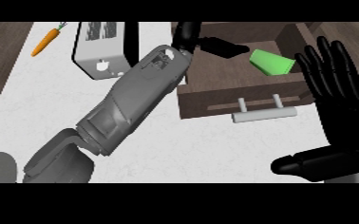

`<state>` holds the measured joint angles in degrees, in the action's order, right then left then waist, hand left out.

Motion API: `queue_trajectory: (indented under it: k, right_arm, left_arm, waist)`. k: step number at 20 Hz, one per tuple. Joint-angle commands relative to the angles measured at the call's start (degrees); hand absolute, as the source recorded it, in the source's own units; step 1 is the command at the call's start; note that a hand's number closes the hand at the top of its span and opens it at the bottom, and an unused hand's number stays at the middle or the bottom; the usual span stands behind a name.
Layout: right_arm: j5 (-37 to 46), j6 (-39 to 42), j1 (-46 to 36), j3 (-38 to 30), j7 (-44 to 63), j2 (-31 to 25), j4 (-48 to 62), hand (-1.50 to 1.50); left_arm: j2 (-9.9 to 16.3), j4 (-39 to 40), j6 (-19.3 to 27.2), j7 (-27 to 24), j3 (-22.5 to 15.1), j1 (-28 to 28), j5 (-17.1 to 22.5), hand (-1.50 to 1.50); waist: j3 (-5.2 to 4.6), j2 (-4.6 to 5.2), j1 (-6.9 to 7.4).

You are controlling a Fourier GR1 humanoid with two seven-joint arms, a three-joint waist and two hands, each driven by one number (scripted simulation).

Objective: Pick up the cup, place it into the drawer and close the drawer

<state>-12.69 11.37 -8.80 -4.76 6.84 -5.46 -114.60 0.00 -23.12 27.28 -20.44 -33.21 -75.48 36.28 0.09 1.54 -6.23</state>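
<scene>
Drawer (210, 88) stands pulled out from the dark wooden cabinet, its front panel facing the counter and carrying a pale bar handle (264, 115) on two posts. Inside the drawer lies one item: the green cup (272, 62), tipped on its side toward the right part of the compartment, resting on the drawer floor.

Left hand (219, 45) reaches over the drawer from the grey forearm that crosses the white counter (182, 147) diagonally. Its black fingers extend over the drawer's back left area, close to the cup but apart from it; they look relaxed rather than curled round anything, though the forearm hides part of the hand.

Right hand (329, 76) shows at the view's right edge, fingers straight and spread, pointing up, thumb out low; it holds nothing and overlaps the drawer's right side.

On the counter, left of the forearm: a white toaster (101, 52). An orange carrot (46, 40) lies further left, near the counter's corner.
</scene>
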Motion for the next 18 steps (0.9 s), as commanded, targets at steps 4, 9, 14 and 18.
queue_trajectory:
  k: [4, 9, 14, 18]
  right_arm:
    - [-6.0, 1.9, -0.5, -3.4, 1.7, -1.7, 0.6, -1.50]
    - [-9.4, 3.4, 2.3, -4.6, 3.8, -3.1, -2.6, -1.50]
    - [-6.4, 7.7, 6.0, -2.8, 0.1, -4.2, -2.6, 1.50]
    - [-2.6, 11.4, 5.7, -4.0, 0.9, -10.4, -4.2, 1.50]
  left_arm:
    - [0.0, -2.6, -3.0, -5.8, 3.5, -0.5, 6.2, -1.50]
    - [0.0, -8.8, -4.5, -4.8, 5.9, 0.7, 9.1, -1.50]
    - [2.9, -14.5, -2.9, -2.7, 7.2, 4.6, 8.8, -1.50]
    - [7.4, -21.1, -3.2, -2.7, 7.7, 10.8, 9.2, -1.50]
  waist:
    - [-0.03, -0.39, 1.56]
    - [-0.08, -1.63, 4.80]
    - [-0.08, -1.89, 6.42]
    - [-0.12, -2.15, 7.65]
